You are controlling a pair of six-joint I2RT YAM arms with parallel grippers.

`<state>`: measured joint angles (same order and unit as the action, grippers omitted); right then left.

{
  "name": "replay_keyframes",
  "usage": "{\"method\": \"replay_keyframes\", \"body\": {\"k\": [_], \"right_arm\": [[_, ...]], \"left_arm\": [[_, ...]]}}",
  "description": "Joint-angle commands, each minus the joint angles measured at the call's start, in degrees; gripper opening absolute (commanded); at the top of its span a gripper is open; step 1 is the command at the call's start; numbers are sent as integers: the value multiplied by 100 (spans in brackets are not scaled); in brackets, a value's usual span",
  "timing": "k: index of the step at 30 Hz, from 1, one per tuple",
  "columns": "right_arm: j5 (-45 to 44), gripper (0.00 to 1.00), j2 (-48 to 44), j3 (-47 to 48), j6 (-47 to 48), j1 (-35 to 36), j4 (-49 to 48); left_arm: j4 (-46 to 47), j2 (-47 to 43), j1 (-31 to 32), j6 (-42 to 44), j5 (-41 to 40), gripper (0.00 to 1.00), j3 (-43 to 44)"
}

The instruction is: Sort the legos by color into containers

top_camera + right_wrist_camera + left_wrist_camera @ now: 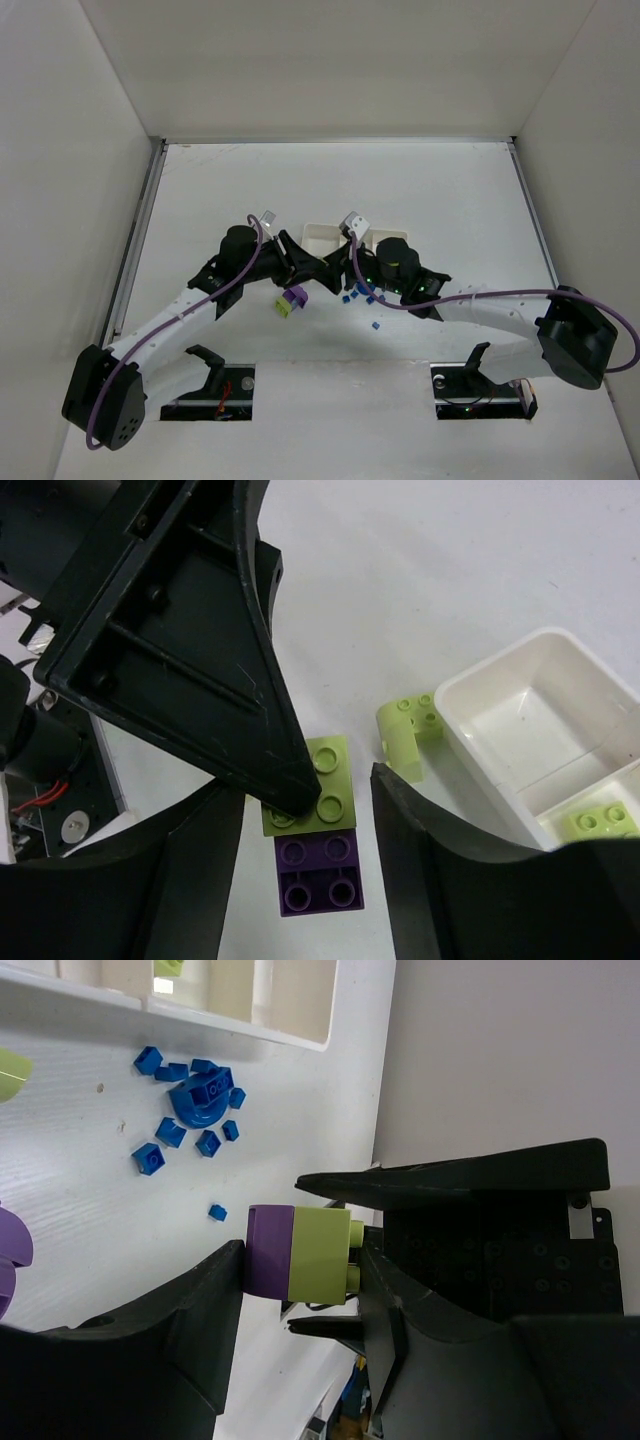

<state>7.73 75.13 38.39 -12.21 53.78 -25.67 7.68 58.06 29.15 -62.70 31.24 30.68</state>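
the bench [400, 190] is holding the white tray [530, 720]. the left tool [300, 1265] is squeezing the purple block [268, 1252] and green block [318, 1257], stuck together, beside it. the right tool [305, 790] is sitting open around them. a crooked pull could be flinging them into the blue cubes [207, 1142].

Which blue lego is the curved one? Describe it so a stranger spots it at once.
Start at the white tray. Just beside its long wall lies a scatter of tiny blue cubes. The curved blue piece sits among them: it is far larger than they are, half-round, and studded on top.
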Motion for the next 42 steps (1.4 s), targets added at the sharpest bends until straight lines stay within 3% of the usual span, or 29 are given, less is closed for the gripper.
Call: {"method": "replay_keyframes", "body": {"k": [1,15,26,37,42], "right_arm": [[-61,57,-52,2,-1,49,-500],[-70,58,-131,-86,-19,5,-509],[-105,54,-148,-104,-19,-4,-535],[-105,30,-183,-130,-80,-4,-702],[-105,28,-201,-157,-124,-12,-738]], "left_arm": [[225,-6,-10,-58,128,18,105],[163,-76,-80,-6,75,18,61],[163,-102,-221,12,22,17,-27],[163,-6,-230,56,22,18,-27],[146,-49,-247,64,-92,30,-18]]}}
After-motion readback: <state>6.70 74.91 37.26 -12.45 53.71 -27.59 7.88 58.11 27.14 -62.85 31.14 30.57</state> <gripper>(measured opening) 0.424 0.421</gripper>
